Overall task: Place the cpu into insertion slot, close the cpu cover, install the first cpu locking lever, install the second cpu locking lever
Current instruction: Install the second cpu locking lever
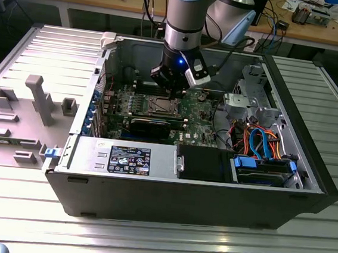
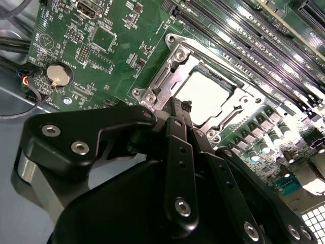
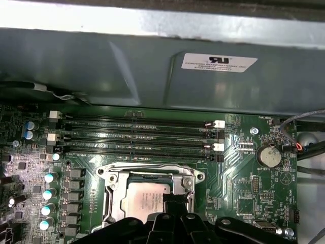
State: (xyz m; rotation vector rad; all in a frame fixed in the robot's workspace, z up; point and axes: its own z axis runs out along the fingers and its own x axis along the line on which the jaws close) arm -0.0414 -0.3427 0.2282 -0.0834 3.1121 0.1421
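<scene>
The cpu (image 2: 203, 94) (image 3: 144, 195) lies flat in its socket on the green motherboard (image 1: 197, 114), its silvery top showing through the window of the cpu cover (image 2: 167, 71) (image 3: 114, 178). The cover lies down over the chip. My gripper (image 1: 171, 91) hangs inside the open computer case, right above the socket. Its black fingers are pressed together, and their tip (image 2: 177, 104) (image 3: 175, 200) sits at the edge of the cover frame, over one side of the chip. I cannot tell the locking levers apart from the frame.
Memory slots (image 3: 137, 134) run beside the socket, towards the case wall (image 3: 152, 66). A coin battery (image 3: 268, 156) sits nearby. The case also holds a drive cage with orange and blue cables (image 1: 263, 141) and a power supply (image 1: 124, 158). A grey fixture (image 1: 34, 98) stands outside, at the exterior view's left.
</scene>
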